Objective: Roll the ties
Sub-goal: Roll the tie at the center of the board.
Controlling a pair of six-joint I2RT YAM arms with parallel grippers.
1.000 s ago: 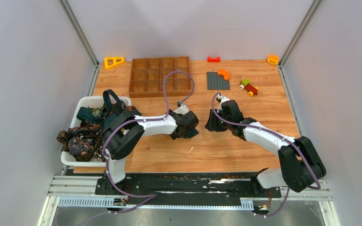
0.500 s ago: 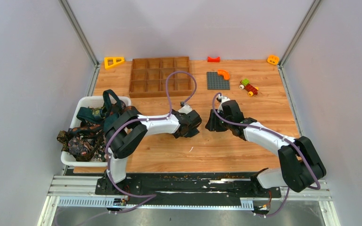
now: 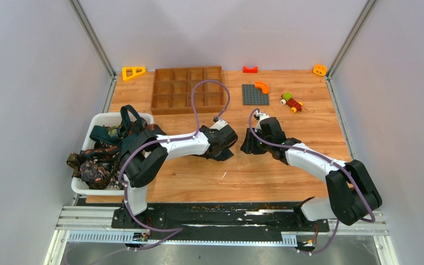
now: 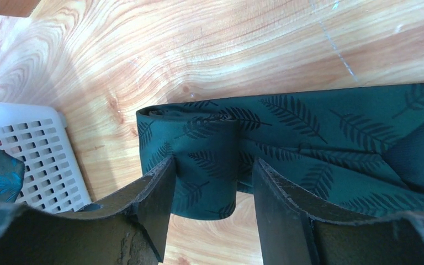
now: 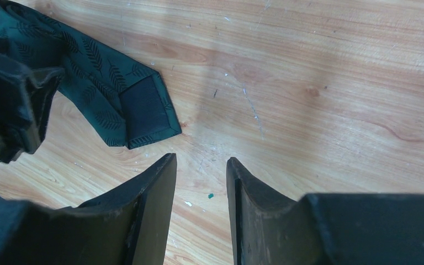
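Left gripper [image 4: 214, 165] has edged right, farther from the bases, and its jaws have spread. They now straddle the rolled end [image 4: 196, 135] of the dark green leaf-print tie [image 4: 331, 127] loosely, with a gap at one finger. The rest of the tie lies flat on the wooden table [image 4: 143, 55]. Right gripper [image 5: 200, 165] has jaws narrow and empty, near the tie's free end. Rolling looks part-done. Next move likely calls for regripping the roll and turning it onward with the edges kept square.

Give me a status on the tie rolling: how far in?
Done: no finished roll in view. In hand: the green leaf tie is rolled partway, its roll between the open left claw; the free end lies flat by the right claw. Left: the other ties in the white basket.
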